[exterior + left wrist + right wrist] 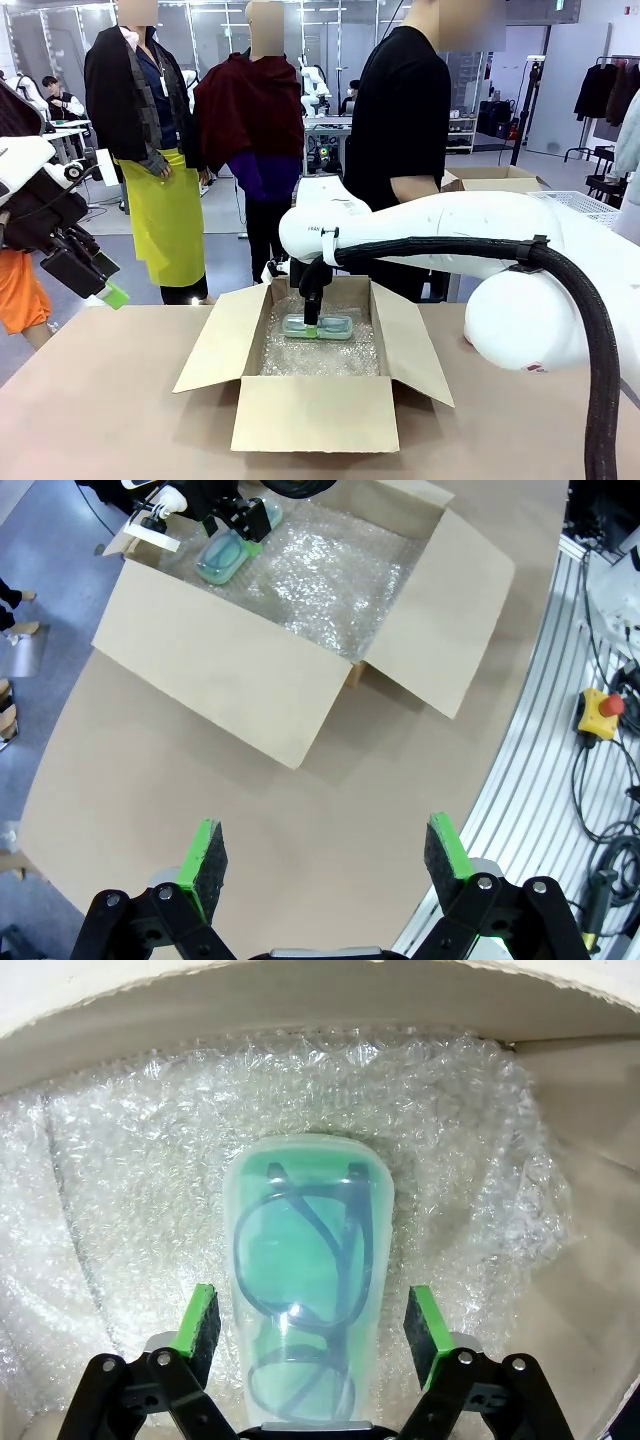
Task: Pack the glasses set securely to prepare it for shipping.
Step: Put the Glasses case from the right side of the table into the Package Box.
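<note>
Bubble wrap [130,1160] lines the cardboard box [310,410]; the green case [305,1260] lies toward 12 o'clock, between the pads of the open right gripper [310,1325]. At 9 o'clock, the left gripper [325,865] stands open, empty.

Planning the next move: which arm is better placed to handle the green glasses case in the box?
Right. Its jaws stand open astride the mint green glasses case on bubble wrap in the cardboard box; the left arm hangs off to the box's side.
</note>
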You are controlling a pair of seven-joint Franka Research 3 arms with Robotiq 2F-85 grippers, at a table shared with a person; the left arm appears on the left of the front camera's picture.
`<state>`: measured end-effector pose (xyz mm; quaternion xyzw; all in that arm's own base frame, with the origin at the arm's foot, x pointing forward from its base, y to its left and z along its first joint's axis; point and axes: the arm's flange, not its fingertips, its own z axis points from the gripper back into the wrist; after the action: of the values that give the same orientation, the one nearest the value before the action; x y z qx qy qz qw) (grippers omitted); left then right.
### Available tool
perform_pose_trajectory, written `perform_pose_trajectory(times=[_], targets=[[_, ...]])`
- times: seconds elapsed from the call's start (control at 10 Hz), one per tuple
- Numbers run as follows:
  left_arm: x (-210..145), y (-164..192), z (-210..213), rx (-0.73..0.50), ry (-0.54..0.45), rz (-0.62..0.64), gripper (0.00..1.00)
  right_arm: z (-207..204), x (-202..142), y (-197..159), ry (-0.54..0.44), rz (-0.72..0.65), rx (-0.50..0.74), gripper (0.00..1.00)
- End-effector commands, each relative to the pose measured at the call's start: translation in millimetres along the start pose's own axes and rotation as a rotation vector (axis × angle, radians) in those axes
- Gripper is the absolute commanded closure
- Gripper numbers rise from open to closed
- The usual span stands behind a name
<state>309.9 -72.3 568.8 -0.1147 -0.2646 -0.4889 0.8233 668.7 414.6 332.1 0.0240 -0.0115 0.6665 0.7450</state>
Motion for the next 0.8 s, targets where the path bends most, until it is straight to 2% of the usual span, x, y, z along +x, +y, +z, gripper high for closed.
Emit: perform_pose_trajectory(times=[0.0,0.2,0.3,0.6,0.7], targets=[[-3,1,1,-0.016,-0.004,-0.017,0.0,37,-8,17,0.04,-0.006,0.005,0.07],[-3,1,1,-0.016,-0.004,-0.017,0.0,105,-45,52,0.04,-0.037,0.022,0.07],[-3,1,1,-0.016,-0.004,-0.017,0.0,122,-67,63,0.025,-0.066,0.03,0.07],[-3,1,1,-0.016,-0.004,-0.017,0.0,147,-99,90,-0.036,-0.154,-0.021,0.07],[-3,1,1,-0.016,-0.004,-0.017,0.0,155,-121,96,-0.067,-0.226,-0.033,0.07]])
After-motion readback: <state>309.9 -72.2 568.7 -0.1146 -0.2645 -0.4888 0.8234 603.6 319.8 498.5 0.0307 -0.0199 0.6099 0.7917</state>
